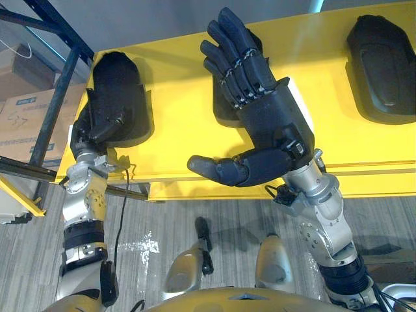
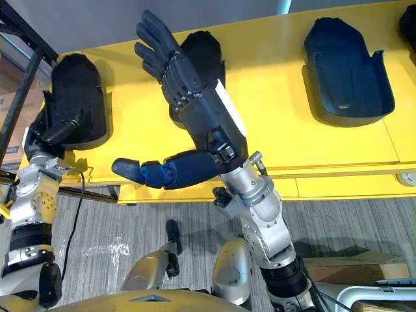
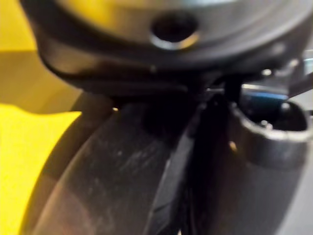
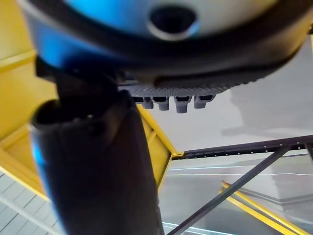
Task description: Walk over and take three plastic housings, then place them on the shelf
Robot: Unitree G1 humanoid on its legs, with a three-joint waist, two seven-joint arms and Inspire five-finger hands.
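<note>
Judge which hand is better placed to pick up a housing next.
Left. The left hand rests on the near end of the leftmost housing, at the edge of the yellow surface. The right hand is open and seems held above the middle housing, not on it.

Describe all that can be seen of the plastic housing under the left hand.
The plastic housing is black and matt, long, with a rounded far end. It lies flat near the left end of the yellow surface, close to its back edge. The left hand rests on its near end and hides that part.
</note>
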